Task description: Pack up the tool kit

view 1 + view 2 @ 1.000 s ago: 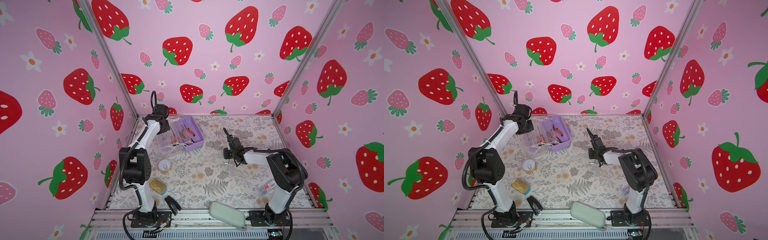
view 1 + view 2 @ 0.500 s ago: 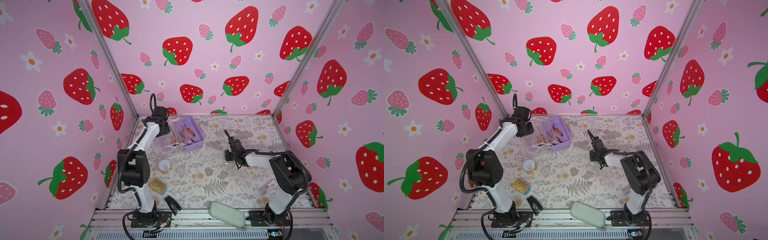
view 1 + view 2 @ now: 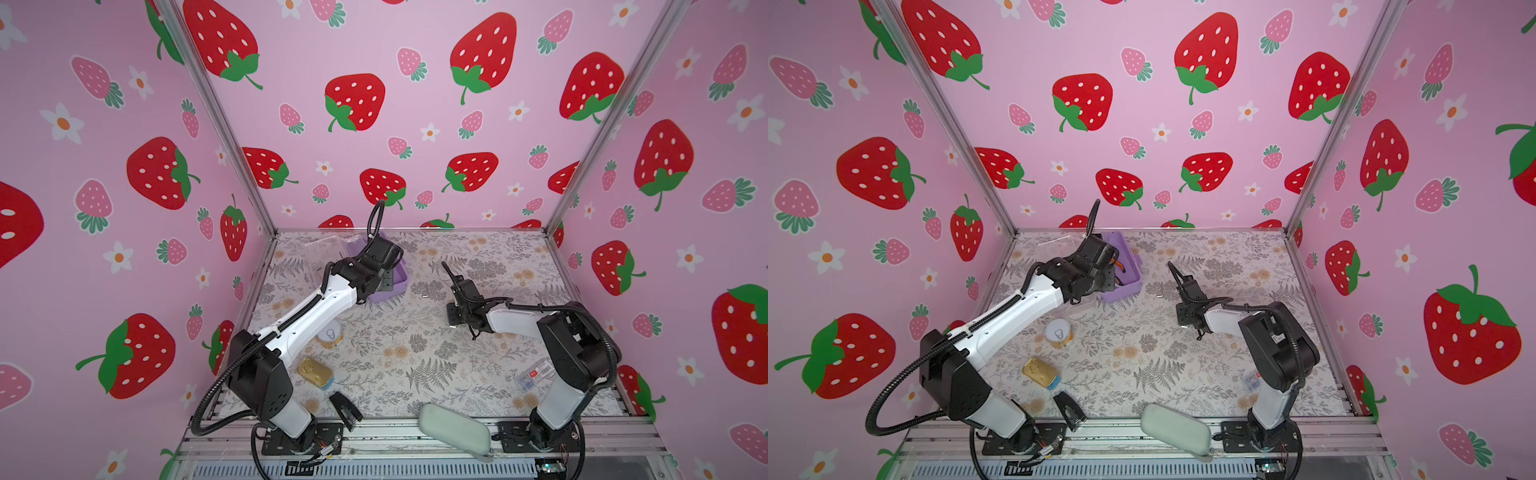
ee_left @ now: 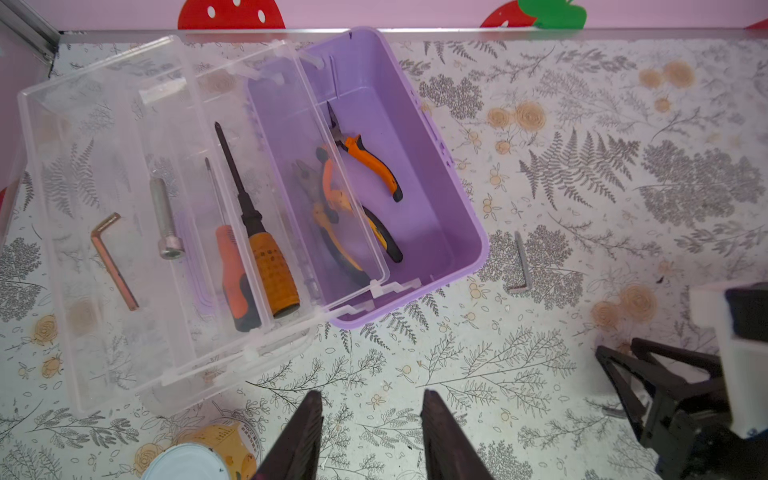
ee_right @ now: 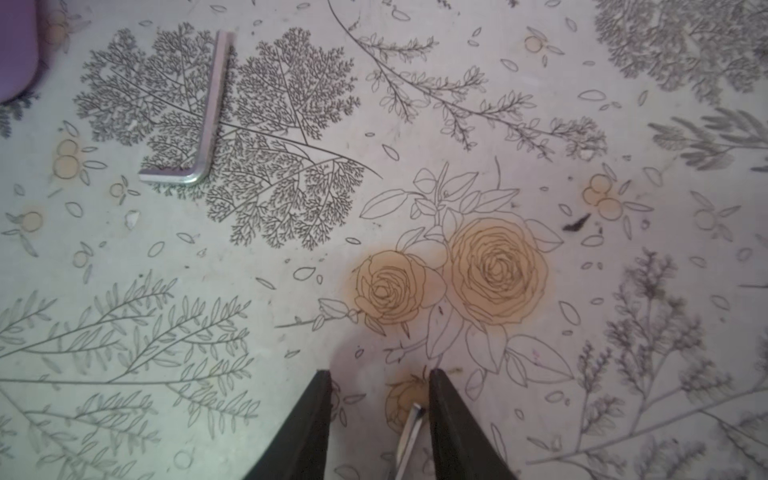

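Tool kit (image 4: 436, 208) lies open near the bench's (image 3: 415, 374) back edge. Left gripper (image 4: 372, 395) half-open, empty; right gripper (image 5: 380, 374) half-open around a thin hex key (image 5: 409, 432).

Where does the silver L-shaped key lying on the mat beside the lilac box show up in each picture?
In a top view: silver key, a tiny sliver just right of the lilac box.
In a top view: same spot.
Left wrist: on dark leafy print off the box's corner.
Right wrist: large, on that print.
Shared landmark: the lilac box, a mere corner in the right wrist view.
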